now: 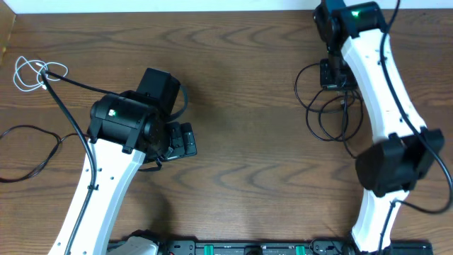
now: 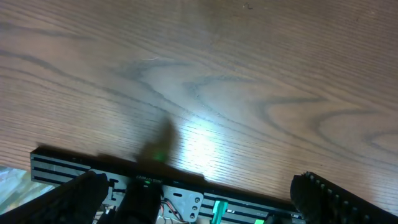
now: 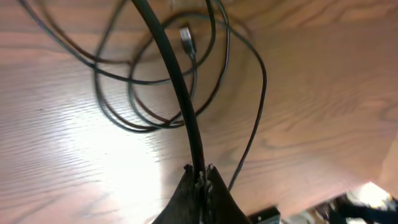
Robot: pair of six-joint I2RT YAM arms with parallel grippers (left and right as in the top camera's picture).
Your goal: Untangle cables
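Wood table (image 1: 248,106): right gripper (image 3: 200,177) pinches black cable (image 3: 175,81) (left gripper (image 2: 199,185) agape).

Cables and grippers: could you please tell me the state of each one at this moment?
black cable: looped over itself, one strand pinched.
white cable: loosely looped, apart from both grippers.
left gripper: open, empty.
right gripper: shut on black cable.

A robot lab bench: my left arm (image 1: 99,191) and right arm (image 1: 382,78) rise by a black rail (image 1: 233,248) edging a wood table (image 1: 248,142).
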